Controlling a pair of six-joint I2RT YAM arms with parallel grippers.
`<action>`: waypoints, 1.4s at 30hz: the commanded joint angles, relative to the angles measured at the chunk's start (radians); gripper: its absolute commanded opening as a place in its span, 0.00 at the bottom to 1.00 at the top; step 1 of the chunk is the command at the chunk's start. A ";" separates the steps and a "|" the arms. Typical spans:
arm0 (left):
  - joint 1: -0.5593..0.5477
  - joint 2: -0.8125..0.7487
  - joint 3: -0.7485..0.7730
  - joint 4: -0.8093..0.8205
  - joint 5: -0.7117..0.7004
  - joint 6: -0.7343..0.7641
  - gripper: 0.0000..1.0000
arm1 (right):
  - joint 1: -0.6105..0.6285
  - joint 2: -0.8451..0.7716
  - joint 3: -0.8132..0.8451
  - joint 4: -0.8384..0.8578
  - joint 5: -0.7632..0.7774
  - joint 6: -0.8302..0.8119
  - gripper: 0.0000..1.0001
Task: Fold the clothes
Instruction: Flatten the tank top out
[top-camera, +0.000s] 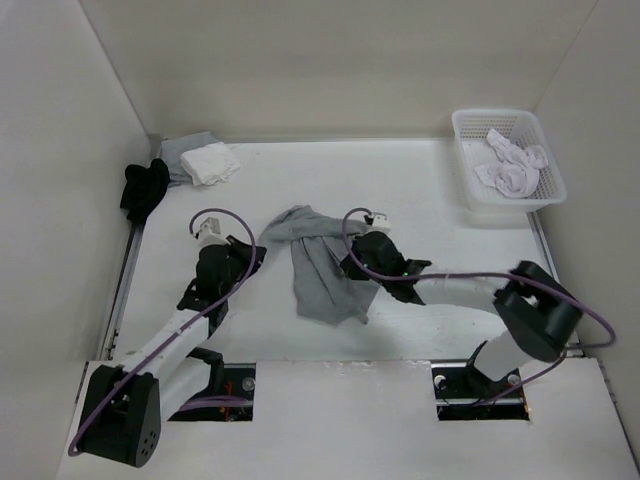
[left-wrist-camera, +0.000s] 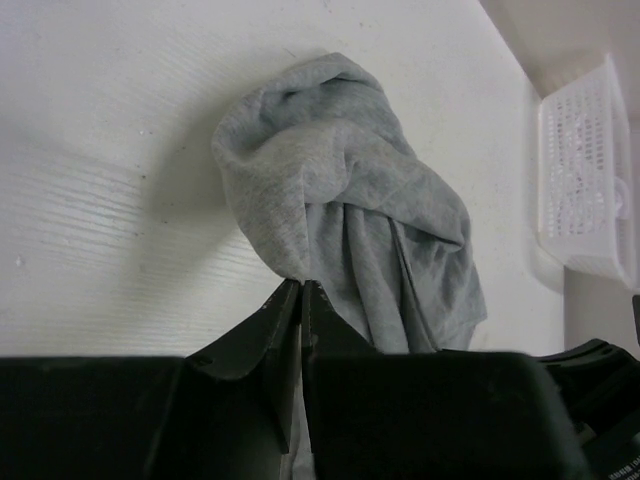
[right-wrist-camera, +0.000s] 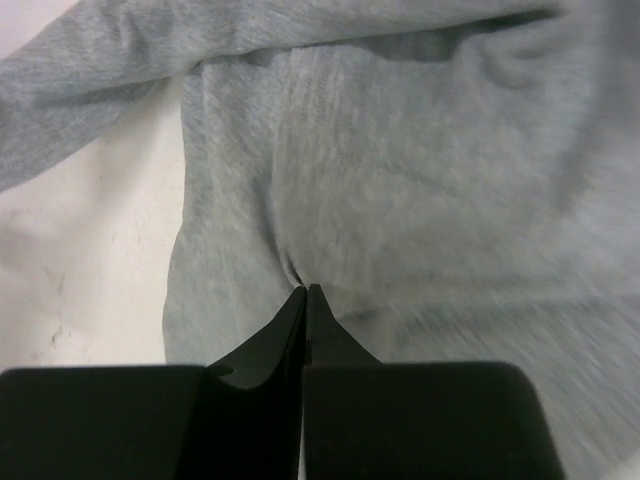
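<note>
A white plastic lattice basket (top-camera: 462, 170) stands at the far right corner of the white desk (top-camera: 420, 190). In it lies a crumpled white-and-pale-pink garment (top-camera: 512, 165), and nothing else shows inside. The left wrist view catches the basket's side wall at its right edge.

The soft, plain, T-shirt-sized grey garment (top-camera: 320, 268) lies near the middle of the desk, between the two arms and well apart from the basket. It is bunched and unfolded. A twisted band runs across its far end and a looser, wrinkled panel spreads toward the near edge. From the left wrist it looks like a knotted bundle with deep folds.

The left fingers (left-wrist-camera: 262, 340) are pressed together, pinching the garment's left edge at their tips. The right fingers (right-wrist-camera: 268, 345) are also closed tight, and the cloth puckers where their tips nip it.

A small black garment (top-camera: 145, 188) and a white folded cloth (top-camera: 212, 162) sit at the far left corner.
</note>
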 joint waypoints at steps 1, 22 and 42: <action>-0.005 -0.111 0.106 -0.008 0.033 -0.046 0.02 | -0.008 -0.264 -0.014 -0.117 0.156 -0.078 0.00; 0.056 -0.472 0.799 -0.364 -0.056 -0.021 0.02 | 0.473 -0.943 0.623 -0.695 0.800 -0.510 0.00; 0.218 0.422 1.290 -0.112 0.040 -0.159 0.01 | -0.504 0.019 1.430 -0.640 -0.171 -0.396 0.00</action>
